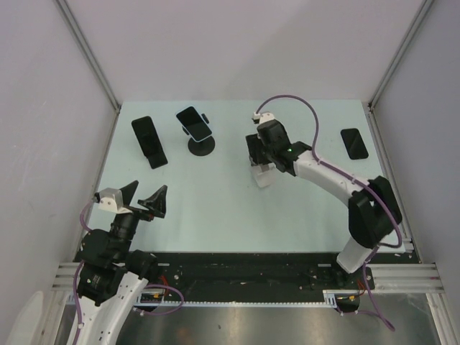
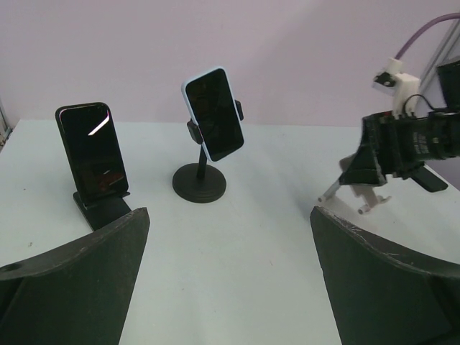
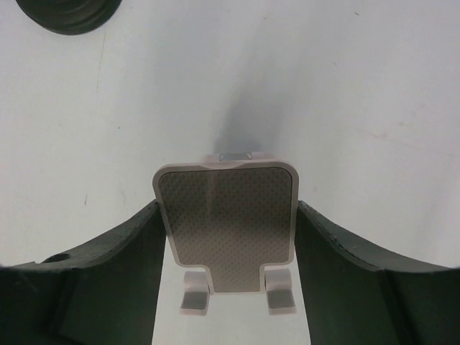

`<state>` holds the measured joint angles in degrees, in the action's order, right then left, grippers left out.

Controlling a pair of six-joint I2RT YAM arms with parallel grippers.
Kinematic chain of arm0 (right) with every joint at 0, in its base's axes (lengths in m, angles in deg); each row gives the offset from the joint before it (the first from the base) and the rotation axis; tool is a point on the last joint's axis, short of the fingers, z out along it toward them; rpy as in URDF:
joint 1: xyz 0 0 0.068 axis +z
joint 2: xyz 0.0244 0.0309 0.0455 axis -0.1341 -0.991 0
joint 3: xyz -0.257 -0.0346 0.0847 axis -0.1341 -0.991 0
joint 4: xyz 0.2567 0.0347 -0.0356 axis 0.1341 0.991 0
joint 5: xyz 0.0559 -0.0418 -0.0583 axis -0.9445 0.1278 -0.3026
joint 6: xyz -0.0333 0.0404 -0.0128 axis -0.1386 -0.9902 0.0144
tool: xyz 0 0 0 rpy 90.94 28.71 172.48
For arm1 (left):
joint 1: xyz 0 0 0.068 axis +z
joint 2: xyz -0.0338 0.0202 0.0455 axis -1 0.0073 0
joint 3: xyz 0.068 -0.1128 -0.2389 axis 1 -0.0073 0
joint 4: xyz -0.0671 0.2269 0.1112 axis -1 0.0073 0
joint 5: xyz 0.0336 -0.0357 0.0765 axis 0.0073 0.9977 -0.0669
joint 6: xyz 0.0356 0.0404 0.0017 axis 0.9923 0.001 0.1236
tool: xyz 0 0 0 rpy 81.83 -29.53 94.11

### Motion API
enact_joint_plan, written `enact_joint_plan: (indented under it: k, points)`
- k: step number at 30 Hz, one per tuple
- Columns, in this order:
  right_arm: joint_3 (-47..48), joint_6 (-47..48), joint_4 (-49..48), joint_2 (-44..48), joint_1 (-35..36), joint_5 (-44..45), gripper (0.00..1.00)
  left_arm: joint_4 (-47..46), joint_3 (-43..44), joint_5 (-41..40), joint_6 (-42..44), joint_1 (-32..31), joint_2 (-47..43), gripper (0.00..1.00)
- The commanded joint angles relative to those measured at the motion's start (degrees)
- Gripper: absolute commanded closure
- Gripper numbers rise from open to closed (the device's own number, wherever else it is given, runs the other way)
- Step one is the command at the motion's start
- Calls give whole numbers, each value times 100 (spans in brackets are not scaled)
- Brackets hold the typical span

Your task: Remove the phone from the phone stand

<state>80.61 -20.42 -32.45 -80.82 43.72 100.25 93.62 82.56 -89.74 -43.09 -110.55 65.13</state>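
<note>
A phone in a light-blue case (image 1: 194, 123) is clamped in a black round-base stand (image 1: 201, 146); it also shows in the left wrist view (image 2: 213, 113). A black phone (image 1: 148, 138) leans on a black wedge stand (image 2: 100, 208). A white phone stand (image 3: 226, 230) with a grey dotted pad holds no phone. My right gripper (image 1: 260, 164) straddles that white stand, and its two fingers touch the plate's side edges. A third black phone (image 1: 353, 143) lies flat at the far right. My left gripper (image 1: 147, 194) is open and empty at the near left.
Grey walls with metal corner posts (image 1: 108, 86) close in the table on three sides. The round base of the black stand (image 3: 68, 14) sits just beyond the white stand to its left. The right arm (image 2: 402, 144) shows in the left wrist view.
</note>
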Motion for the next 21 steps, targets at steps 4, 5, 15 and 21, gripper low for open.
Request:
enact_joint_plan:
  k: [4,5,15,21]
  points:
    - [-1247,-596,443,1724,-6,936,96,-87,149,140,66,58,82,0]
    - [-1380,-632,522,1874,-24,989,96,-87,149,149,75,58,100,0]
    - [-3095,-852,742,4300,-823,569,98,-87,140,158,84,58,206,0]
    - [-3596,-869,1023,4934,-1210,347,97,-96,131,175,101,58,232,0]
